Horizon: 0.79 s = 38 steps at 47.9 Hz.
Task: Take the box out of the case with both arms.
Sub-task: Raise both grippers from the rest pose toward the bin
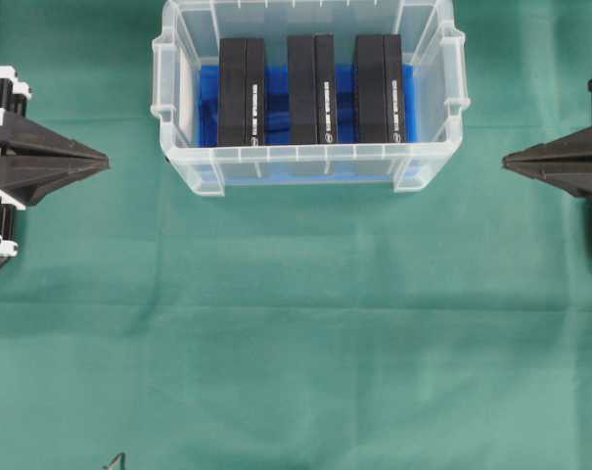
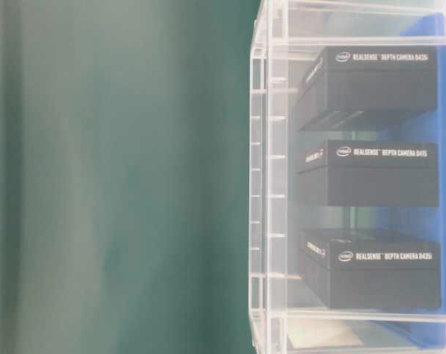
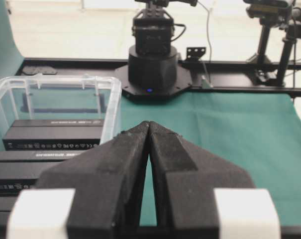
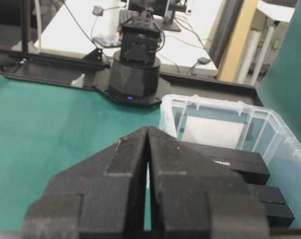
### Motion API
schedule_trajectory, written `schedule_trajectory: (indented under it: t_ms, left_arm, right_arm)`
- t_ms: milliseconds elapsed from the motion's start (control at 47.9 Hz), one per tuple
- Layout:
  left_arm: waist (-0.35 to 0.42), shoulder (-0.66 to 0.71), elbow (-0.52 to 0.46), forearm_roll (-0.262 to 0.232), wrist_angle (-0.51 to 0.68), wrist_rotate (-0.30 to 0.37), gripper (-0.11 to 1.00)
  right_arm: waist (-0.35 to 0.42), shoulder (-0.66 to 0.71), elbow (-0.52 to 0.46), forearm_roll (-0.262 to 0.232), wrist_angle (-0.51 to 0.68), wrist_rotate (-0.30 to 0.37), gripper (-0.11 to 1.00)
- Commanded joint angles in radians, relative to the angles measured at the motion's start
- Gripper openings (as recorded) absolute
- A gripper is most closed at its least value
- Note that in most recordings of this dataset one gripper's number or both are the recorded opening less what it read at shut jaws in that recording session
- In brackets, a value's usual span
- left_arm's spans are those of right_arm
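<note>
The left end effector [image 1: 102, 159] sits at the left edge of the overhead view, its pointed black fingers pressed together on nothing, tip aimed toward the middle. The right end effector [image 1: 508, 160] mirrors it at the right edge, likewise closed and empty. Between the two, and a little farther up the picture than their tips, stands the clear case [image 1: 188, 157] on the green worktop [image 1: 305, 333], apart from both. Inside it, on a blue liner [image 1: 278, 98], three black boxes stand on edge side by side: the left box [image 1: 242, 90], the middle box [image 1: 310, 88] and the right box [image 1: 379, 86].

The table-level view shows no end effector. The case [image 2: 258, 184] fills its right side, and the three boxes appear stacked up the picture through the clear wall, each with white lettering.

From the left wrist, the left end effector [image 3: 149, 127] has its fingers meeting at the tip. The case [image 3: 110, 107] lies ahead and to its left, boxes inside. The other arm's base [image 3: 152, 64] stands straight ahead.

From the right wrist, the right end effector [image 4: 148, 130] is closed too, with the case [image 4: 274, 124] ahead to its right.
</note>
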Motion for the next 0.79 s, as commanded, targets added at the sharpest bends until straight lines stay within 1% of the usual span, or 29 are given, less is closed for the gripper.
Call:
schedule_trajectory:
  t_ms: [0, 104, 209, 271, 334, 459, 584, 772]
  left_arm:
    - [-0.008, -0.006, -0.037, 0.028, 0.012, -0.002, 0.00]
    - [-0.008, -0.011, -0.044, 0.026, 0.041, -0.005, 0.00]
    - [-0.008, -0.017, -0.055, 0.026, 0.058, -0.012, 0.00]
    - [-0.008, -0.023, -0.074, 0.026, 0.069, -0.025, 0.00]
    - [-0.008, -0.031, -0.110, 0.026, 0.089, -0.043, 0.00]
    - [-0.009, -0.037, -0.210, 0.028, 0.175, -0.075, 0.00]
    - [-0.009, -0.026, -0.341, 0.026, 0.316, -0.083, 0.00]
    - [-0.009, 0.014, -0.535, 0.026, 0.529, -0.084, 0.00]
  right_arm:
    - [0.003, 0.008, -0.018, 0.006, -0.006, 0.012, 0.00]
    - [0.002, 0.011, -0.040, 0.005, 0.034, 0.012, 0.00]
    - [0.003, 0.008, -0.071, 0.008, 0.107, 0.015, 0.00]
    - [0.003, 0.005, -0.103, 0.008, 0.153, 0.023, 0.00]
    - [0.003, 0.000, -0.155, 0.008, 0.202, 0.041, 0.00]
    - [0.002, 0.002, -0.295, 0.008, 0.342, 0.095, 0.00]
    - [-0.003, 0.018, -0.445, 0.008, 0.495, 0.141, 0.00]
    - [-0.005, 0.078, -0.629, 0.006, 0.638, 0.183, 0.00]
